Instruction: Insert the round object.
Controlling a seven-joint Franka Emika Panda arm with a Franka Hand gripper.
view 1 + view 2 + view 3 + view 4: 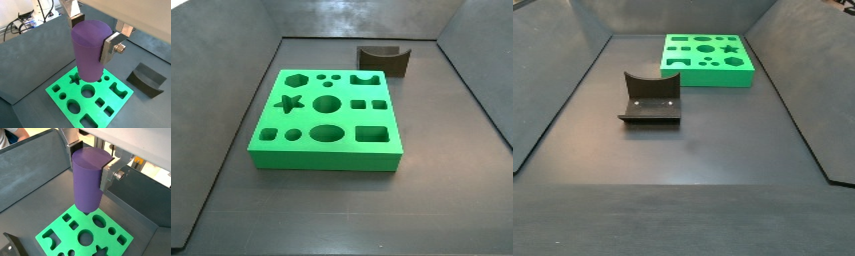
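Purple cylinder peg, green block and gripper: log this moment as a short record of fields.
gripper: shut on the purple cylinder peg, above the green block; seen in both wrist views only
purple cylinder peg: held upright, not yet inserted
finger: silver plate against the peg's side
green block: flat on the floor, cutouts empty, with a round hole near the middle
dark brown block: curved notch, on the floor apart from the green block

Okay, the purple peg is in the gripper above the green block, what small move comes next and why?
Probably shift sideways to centre the purple peg over the round hole before lowering. In both wrist views the gripper holds it upright above the green block, its end looking off that hole.
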